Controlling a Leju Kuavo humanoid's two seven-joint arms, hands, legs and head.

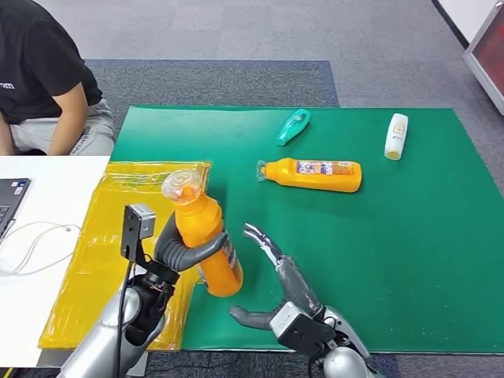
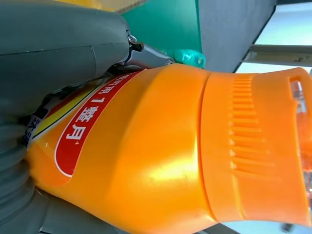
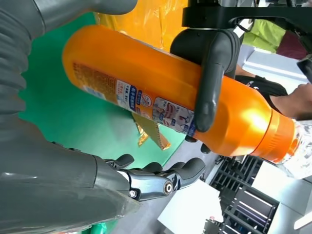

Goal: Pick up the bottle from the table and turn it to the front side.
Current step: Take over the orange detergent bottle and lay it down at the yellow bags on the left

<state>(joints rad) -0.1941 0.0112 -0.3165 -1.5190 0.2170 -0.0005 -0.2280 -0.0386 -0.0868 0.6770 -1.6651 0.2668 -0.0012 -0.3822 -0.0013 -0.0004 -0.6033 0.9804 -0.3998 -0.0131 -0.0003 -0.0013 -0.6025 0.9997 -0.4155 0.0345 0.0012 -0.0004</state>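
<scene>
Two hands work near the front edge of the table, and the orange bottle (image 1: 205, 240) sits between them, lifted clear of the green mat (image 1: 416, 236). The left hand (image 1: 178, 252) grips it around the middle, thumb and fingers wrapped on the body. Its long axis stands nearly upright, leaning slightly left at the top, with the clear cap (image 1: 180, 185) uppermost. The right hand (image 1: 279, 295) hangs just to the right of the bottle, holding nothing, fingers spread and reaching toward it without touching. So the bottle lies left of the right hand, close enough for that hand to help if the turn needs a second hold. Which label face is the front I cannot judge.

Farther back on the mat lie another orange bottle (image 1: 312, 174), a teal bottle (image 1: 293, 127) and a small white bottle (image 1: 396, 135), all on their sides. A yellow plastic sheet (image 1: 95, 260) covers the left side, beside a white table (image 1: 47, 236) with a laptop (image 1: 9, 201) and cable. A person in a black shirt (image 1: 42, 71) sits at the far left on grey carpet (image 1: 238, 39).
</scene>
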